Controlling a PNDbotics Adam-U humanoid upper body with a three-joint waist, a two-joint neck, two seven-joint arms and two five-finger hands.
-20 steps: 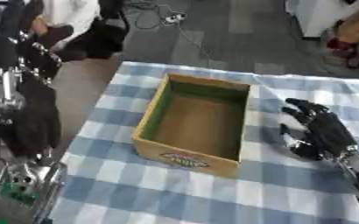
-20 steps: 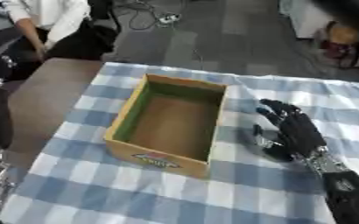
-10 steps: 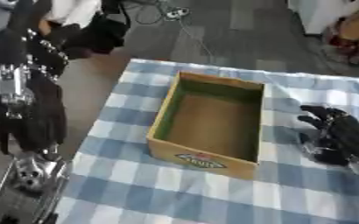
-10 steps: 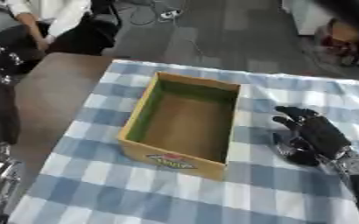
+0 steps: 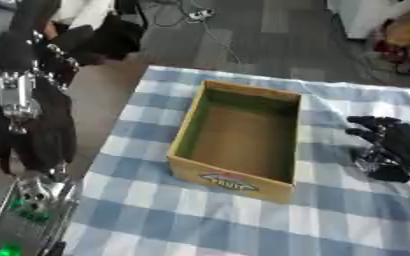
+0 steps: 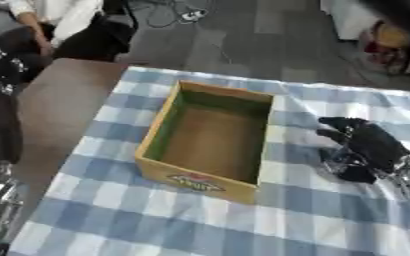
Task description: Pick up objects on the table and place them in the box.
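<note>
**A:** What are the fingers doing?

**B:** The right hand (image 6: 366, 147) rests on the checked cloth (image 6: 243, 220) just to the right of the box (image 6: 210, 141). Its fingers (image 6: 335, 122) are nearly open and stretched out toward the box, with nothing in them.

**A:** And the other hand?

**B:** The left hand (image 5: 35, 142) is off the table at the view's left, above some grey gear with a green light (image 5: 29, 215). Its fingers point up and curl over at the top, with nothing in them.

**A:** What about the box itself?

**B:** It stands open near the middle of the cloth, label toward the camera, and its brown floor is bare. Nothing is in it.

**A:** So how far along is the job?

**B:** I'd judge it barely begun, or between items. No loose object shows on the cloth. If the right hand does have that small thing, lifting it over the near wall and dropping it in is what remains.
</note>
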